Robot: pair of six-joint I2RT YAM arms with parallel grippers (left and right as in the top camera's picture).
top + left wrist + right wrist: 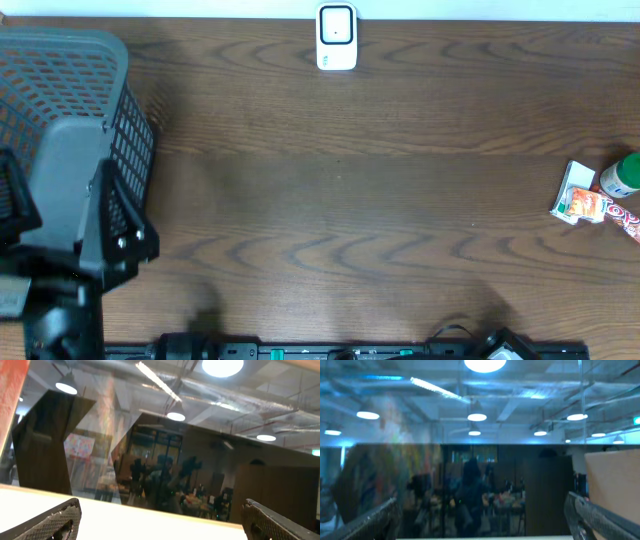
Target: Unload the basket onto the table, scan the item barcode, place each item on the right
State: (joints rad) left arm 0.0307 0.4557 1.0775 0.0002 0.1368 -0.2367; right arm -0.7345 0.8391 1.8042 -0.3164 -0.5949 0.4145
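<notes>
The white barcode scanner (pixel 337 37) stands at the middle of the table's far edge. The items lie at the far right: an orange-and-white packet (pixel 580 203), a white bottle with a green cap (pixel 620 177) and a red wrapper (pixel 627 217) cut off by the frame. Both wrist cameras point up and away from the table at the room and ceiling lights. My left gripper (pixel 160 522) is open with nothing between its fingers. My right gripper (pixel 482 522) is open too, also empty. Neither gripper is near the items.
A grey mesh basket (pixel 60 120) fills the table's left end, with dark arm parts (pixel 60 320) just in front of it. A black rail (pixel 340 350) runs along the front edge. Brown wood tabletop (pixel 340 200) lies between basket and items.
</notes>
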